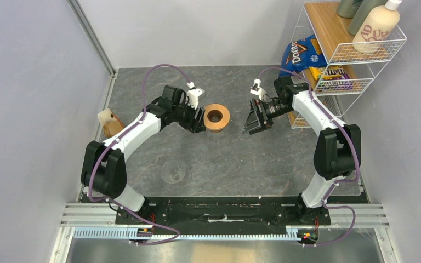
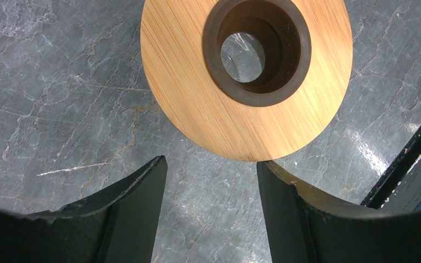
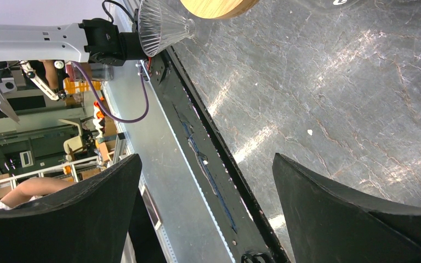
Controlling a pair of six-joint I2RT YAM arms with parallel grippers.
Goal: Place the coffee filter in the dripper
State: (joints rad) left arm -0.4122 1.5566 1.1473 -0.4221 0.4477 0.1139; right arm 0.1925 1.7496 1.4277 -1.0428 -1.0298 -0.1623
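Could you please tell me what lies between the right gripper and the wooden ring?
Nothing: the top view shows only bare grey table between the right gripper and the wooden ring.

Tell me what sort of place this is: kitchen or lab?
Most likely a lab robot cell, not a kitchen: plain grey partition walls box in the stone-look table, the left arm and right arm are bolted to an aluminium rail, and a wire shelf holds snack bags.

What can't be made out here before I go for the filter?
- Tan object: top view, at the table's left edge, too small to confirm as the coffee filter; neither wrist view shows it.
- Wooden ring: right wrist view, cut by the top edge.
- Glass cone: right wrist view, top cut off; faint from above.
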